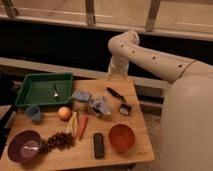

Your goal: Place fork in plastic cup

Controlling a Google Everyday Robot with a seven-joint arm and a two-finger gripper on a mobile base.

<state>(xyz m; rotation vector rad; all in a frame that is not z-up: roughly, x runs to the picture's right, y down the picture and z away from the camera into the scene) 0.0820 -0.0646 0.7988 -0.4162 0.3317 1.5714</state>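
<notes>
1. The gripper (116, 70) hangs over the far edge of the wooden table (141, 125), upper centre of the frame, with its fingers spread and grasping nothing.
2. The fork (55, 92) lies inside the green tray (45, 76), upper left.
3. The plastic cup (34, 113) stands just below the tray's lower left corner.
4. An apple (64, 113) sits right of the cup.
5. Crumpled blue packets (92, 103) and a black-handled tool (119, 100) lie right of the tray.
</notes>
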